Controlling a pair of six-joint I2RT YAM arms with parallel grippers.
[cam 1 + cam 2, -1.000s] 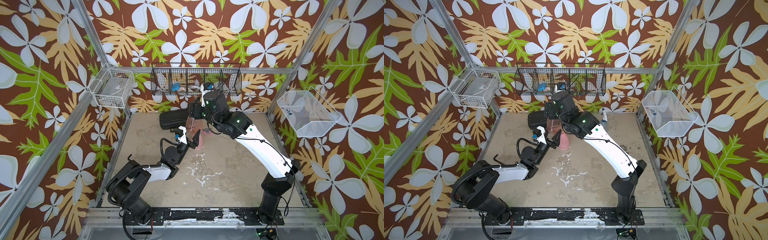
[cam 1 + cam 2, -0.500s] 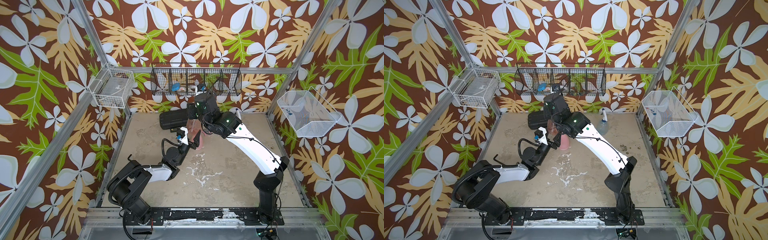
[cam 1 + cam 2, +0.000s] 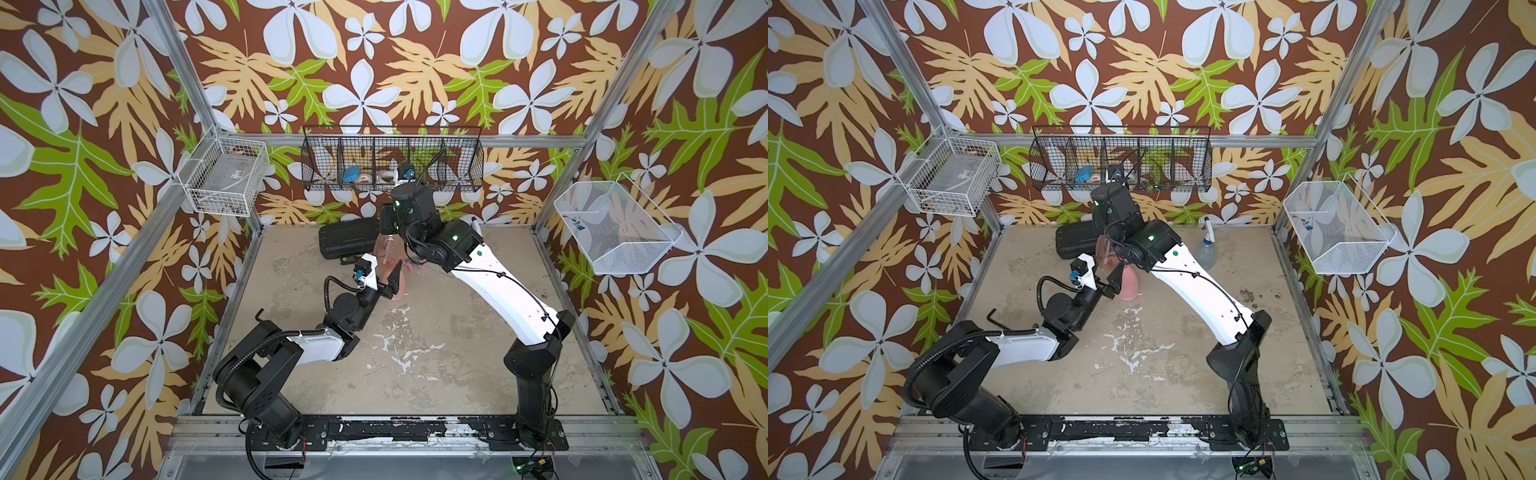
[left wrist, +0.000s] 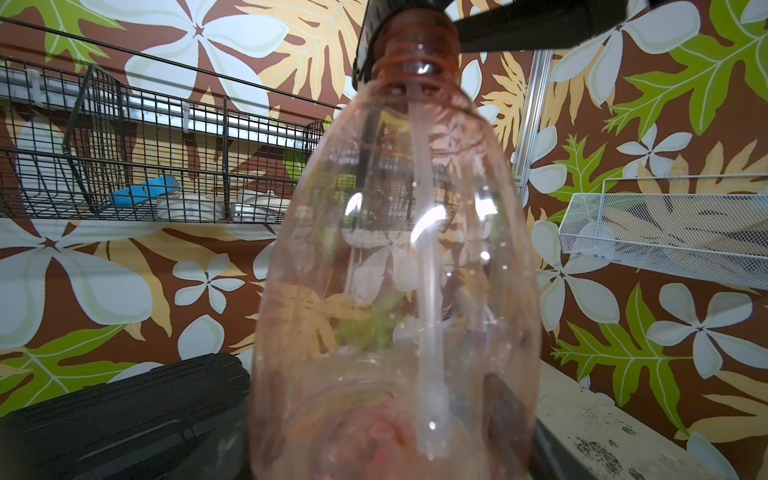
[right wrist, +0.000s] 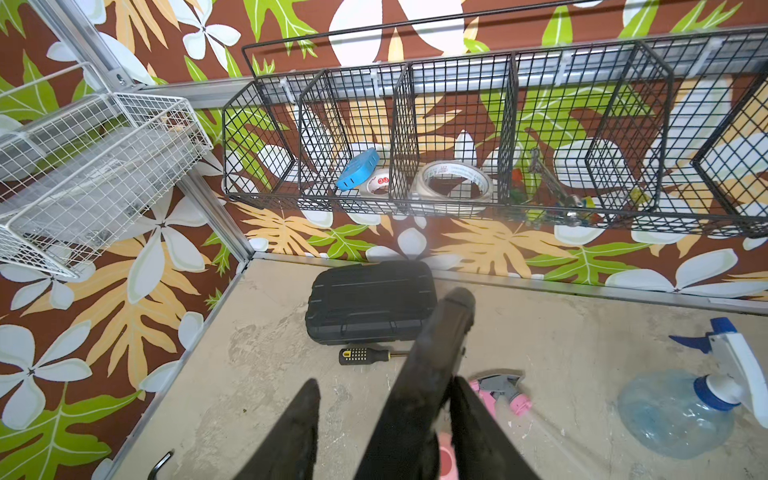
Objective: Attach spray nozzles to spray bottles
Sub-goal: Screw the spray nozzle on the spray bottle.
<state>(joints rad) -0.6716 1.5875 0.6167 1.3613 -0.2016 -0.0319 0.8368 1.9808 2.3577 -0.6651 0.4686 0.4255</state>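
Observation:
My left gripper [image 3: 392, 276] is shut on the translucent orange-red spray bottle [image 4: 395, 270] and holds it upright off the table. A black spray nozzle [image 5: 440, 345] sits on the bottle's neck, with bare threads below its collar and the dip tube inside. My right gripper [image 5: 384, 382] straddles that nozzle from above. One finger is against it and a gap shows at the other. The pink cone-shaped spray bottle [image 3: 1128, 284] stands just in front. A grey-and-pink spray nozzle [image 5: 498, 388] lies on the table. The clear bluish spray bottle [image 5: 673, 411] carries the white-and-blue spray nozzle [image 5: 731, 357].
A flat black ribbed case [image 5: 370, 301] and a screwdriver [image 5: 365, 355] lie near the back wall. A black wire basket [image 3: 392, 162] hangs at the back, with white baskets on the left wall [image 3: 224, 176] and the right wall [image 3: 615, 226]. A hex key [image 3: 994, 320] lies at the table's left.
My right arm has swung a little to the left and its jaws have narrowed around the black nozzle. The left arm and the orange-red bottle have stayed put.

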